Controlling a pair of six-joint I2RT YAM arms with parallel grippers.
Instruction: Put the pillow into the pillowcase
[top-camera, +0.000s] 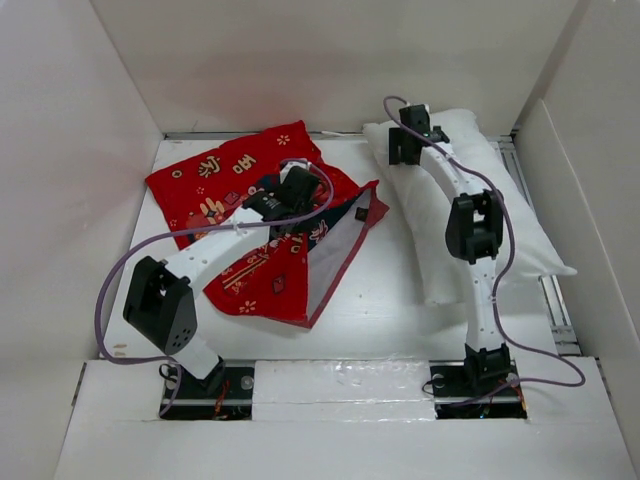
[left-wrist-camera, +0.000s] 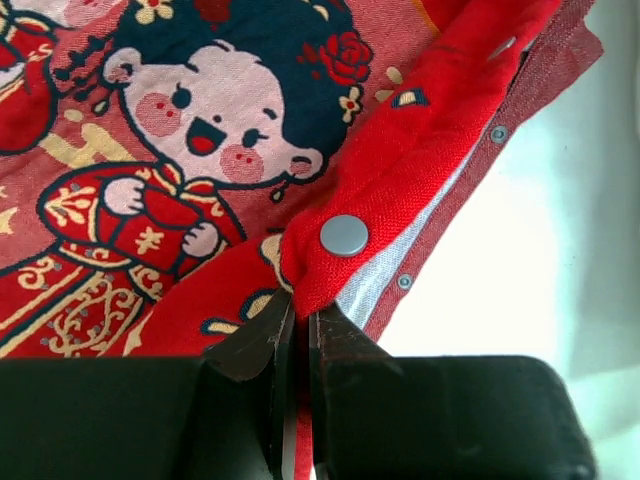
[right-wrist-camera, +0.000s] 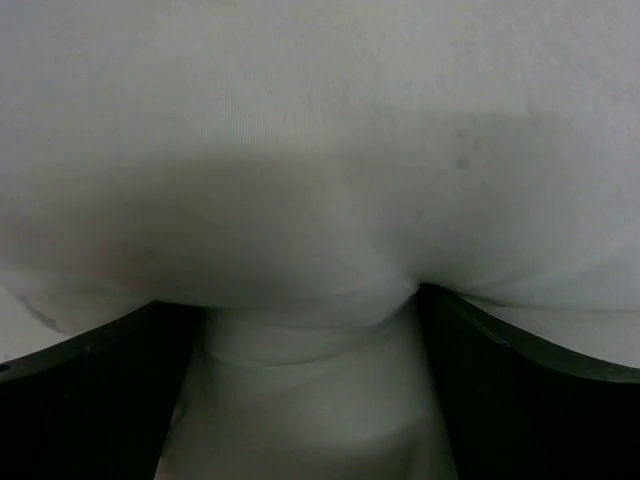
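The red pillowcase (top-camera: 255, 215), printed with cartoon figures, lies crumpled left of centre with its open snap-button edge (left-wrist-camera: 345, 235) towards the pillow. My left gripper (top-camera: 285, 190) is shut on a fold of that edge, and its fingertips (left-wrist-camera: 272, 335) pinch the red cloth (left-wrist-camera: 300, 280). The plain white pillow (top-camera: 500, 220) lies lengthwise on the right. My right gripper (top-camera: 408, 140) is at its far end, pressed into it. In the right wrist view the pillow (right-wrist-camera: 320, 150) fills the frame and a wad of it (right-wrist-camera: 310, 350) bulges between the two open fingers (right-wrist-camera: 140, 380).
White walls stand close on the left, back and right of the white table (top-camera: 385, 300). A metal rail (top-camera: 555, 300) runs along the right side under the pillow. The arm bases (top-camera: 205, 385) sit at the near edge.
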